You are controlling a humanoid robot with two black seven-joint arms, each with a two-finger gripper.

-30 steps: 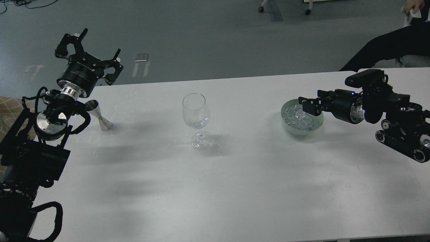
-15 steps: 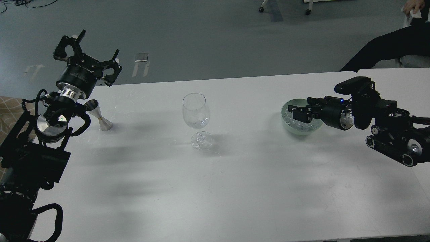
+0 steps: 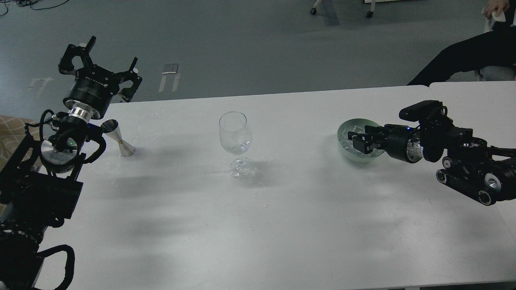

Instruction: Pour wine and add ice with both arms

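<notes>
With the right gripper down in the bowl, grip unclear, pinch one ice cube squarely; the left gripper hangs open, empty.

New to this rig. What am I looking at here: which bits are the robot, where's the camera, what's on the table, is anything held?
The single view comes from the robot's own head, looking forward and down at a white table. The two black jointed limbs are its arms. The left gripper is raised beyond the table's far left corner, fingers spread wide, holding nothing. The right gripper reaches sideways into a pale green bowl of ice; it is too dark to tell whether it is open or has caught a cube. On the table there is also a metal jigger near the left arm, and a stemmed wine glass standing upright in the middle. I cannot tell if the glass holds any liquid.
</notes>
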